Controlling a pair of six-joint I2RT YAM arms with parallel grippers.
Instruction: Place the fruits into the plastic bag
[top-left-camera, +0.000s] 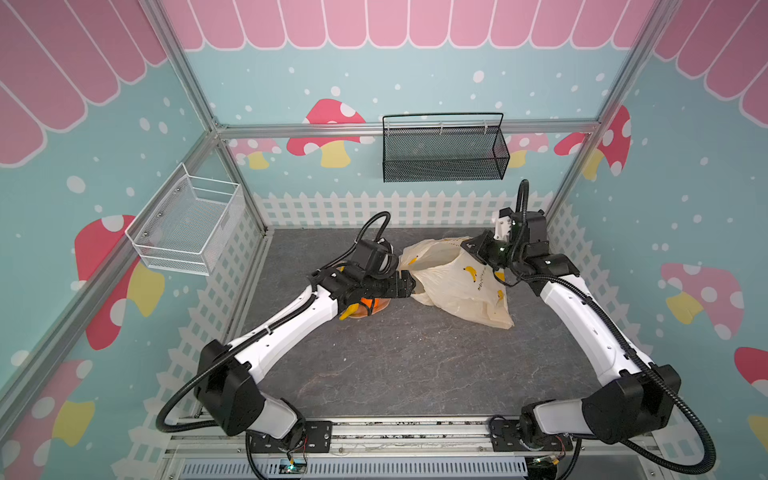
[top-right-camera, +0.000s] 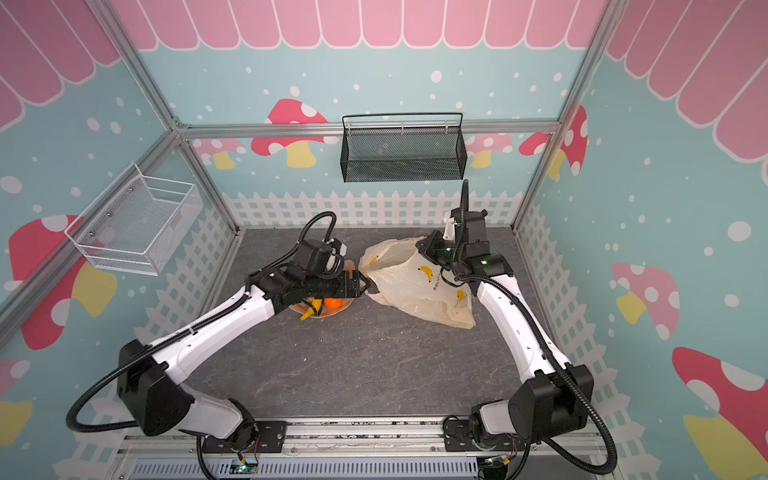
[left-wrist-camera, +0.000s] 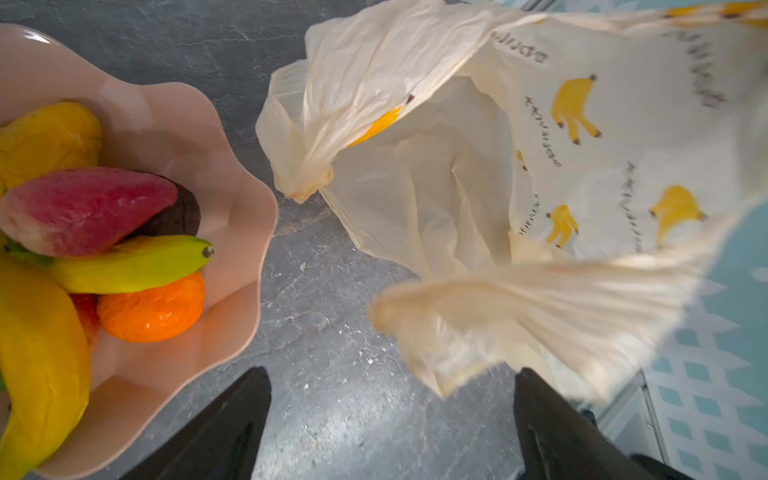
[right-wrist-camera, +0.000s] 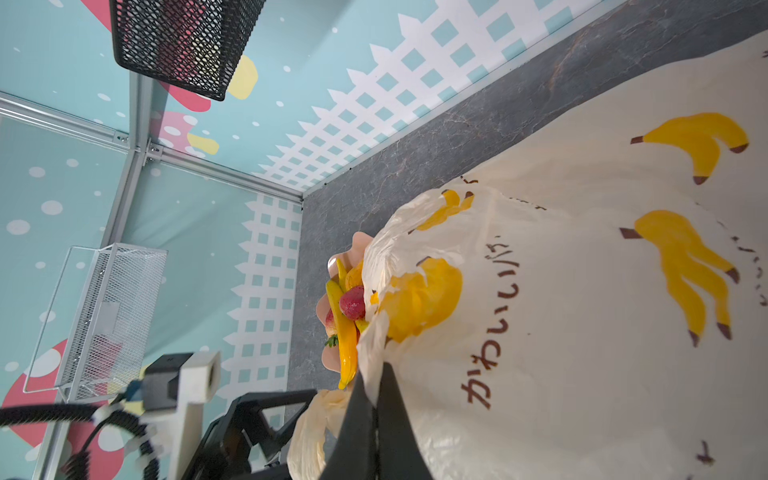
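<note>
Pinching the bag (right-wrist-camera: 582, 291) rim, right gripper (right-wrist-camera: 376, 376) holding it up, left gripper (left-wrist-camera: 392, 374) hovering spread wide at its mouth (fruits (left-wrist-camera: 124, 262) lying in the dish (left-wrist-camera: 237, 199)).

We see a cream plastic bag (left-wrist-camera: 457, 199) printed with yellow banana bunches and dark lettering. A pale pink dish (left-wrist-camera: 232, 199) holds yellow bananas (left-wrist-camera: 133, 262), a red strawberry (left-wrist-camera: 87, 208) and a bright orange (left-wrist-camera: 153, 307). The counter (top-left-camera: 395, 361) is mottled grey with pale veins.

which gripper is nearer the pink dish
Left. The left gripper hangs open beside the pink dish; the right gripper is shut on the plastic bag, farther away.
</note>
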